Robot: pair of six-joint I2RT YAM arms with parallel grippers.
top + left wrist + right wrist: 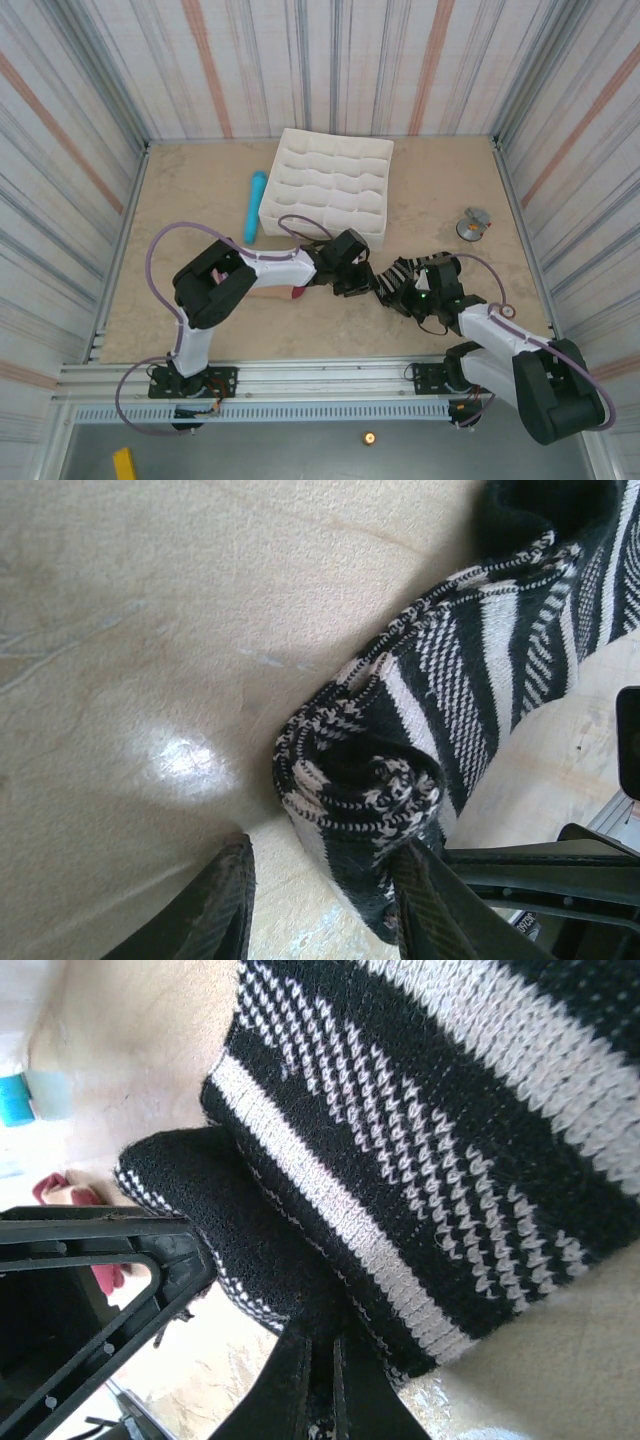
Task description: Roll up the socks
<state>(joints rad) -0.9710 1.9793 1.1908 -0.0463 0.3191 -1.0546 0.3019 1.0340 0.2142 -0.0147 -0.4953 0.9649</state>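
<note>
Overhead, the left arm rises from its base at the near edge, folds at the elbow and sends its white forearm rightward, low over the table. The beige sock, maroon at one end, lies partly under that forearm. On the far side a light-blue cylinder lies just beside a white compartment tray.

At mid-table the left jaws meet the black sock, striped in white, which runs between the two arms. The left wrist camera shows what the overhead one cannot: this end of the sock is wound into a tight roll. The left jaws stand partly open about it. One finger touches the roll, and the other is apart from it with bare table between, so nothing is clamped.

The right wrist camera shows the sock's flat end close up, with its knitted stripes plain. There the right jaws are closed, their fingers pressed together and pinching the dark edge of the fabric. At its left edge that view also catches a scrap of the beige sock and the cylinder.

The right arm reaches in from its base at lower right, wrist low over the sock. A small grey object sits alone toward the right wall.
</note>
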